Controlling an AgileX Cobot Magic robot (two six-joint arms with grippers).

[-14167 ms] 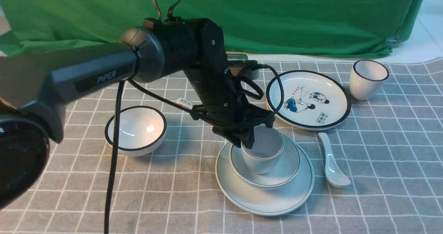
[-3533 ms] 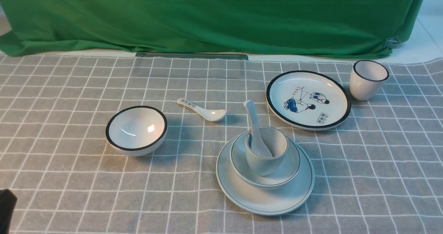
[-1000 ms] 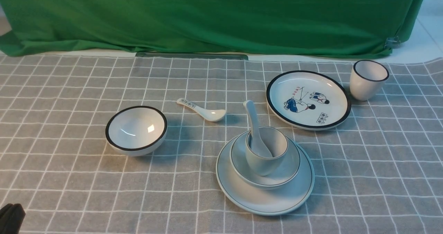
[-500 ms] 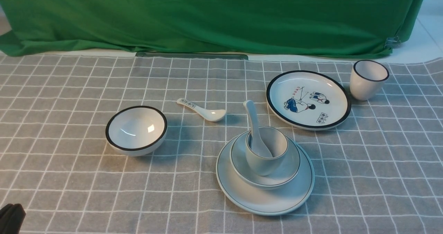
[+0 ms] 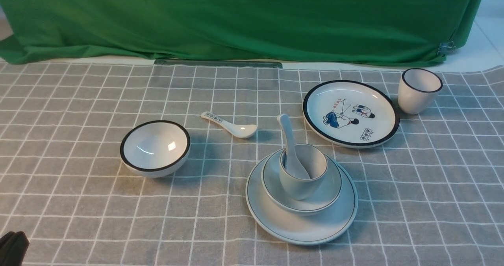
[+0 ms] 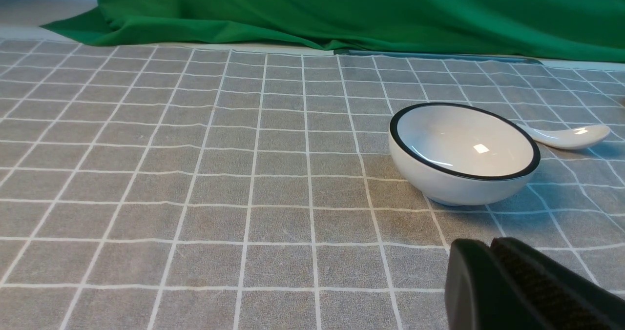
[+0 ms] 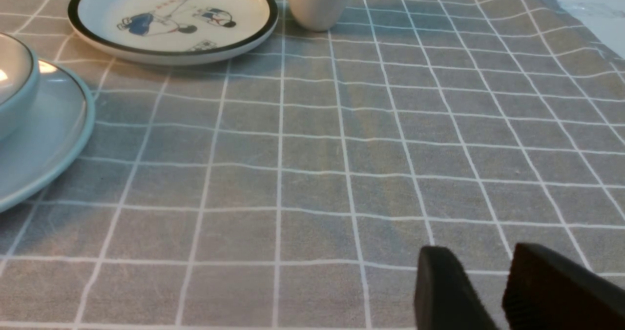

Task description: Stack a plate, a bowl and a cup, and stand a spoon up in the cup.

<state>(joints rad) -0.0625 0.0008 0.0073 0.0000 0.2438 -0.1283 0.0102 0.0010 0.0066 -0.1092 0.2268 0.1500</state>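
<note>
**Stack stands complete; both tools low at the near edge of the table**

Little writing can be read: the white spoon with printed marks on its handle (image 5: 228,126) and the black-rimmed plate with cartoon figures (image 5: 351,113) both carry small marks (too small to make out).

The left tool (image 6: 490,252) sits low over the grey checked cloth on the table (image 5: 78,203), its two black fingers pressed together with nothing between them; in the front view only a dark corner of that arm shows at the lower left. The right tool (image 7: 481,266) is likewise low over the cloth, its fingers a little apart, gripping nothing.

The large pale bluish-white plate with a thin dark rim line (image 5: 301,228) lies on the cloth right of centre. The pale bluish-white bowl (image 5: 327,191) sits in it, and the short rounded handleless cup (image 5: 303,175) sits in the bowl. The plain white ceramic soup spoon (image 5: 289,144) stands in the cup, scoop down, handle leaning up and away to the left.

The white bowl with a thick black rim (image 5: 155,147) rests well to the left; the taller white cup with a black rim (image 5: 418,90) stands just beside the cartoon plate.
</note>
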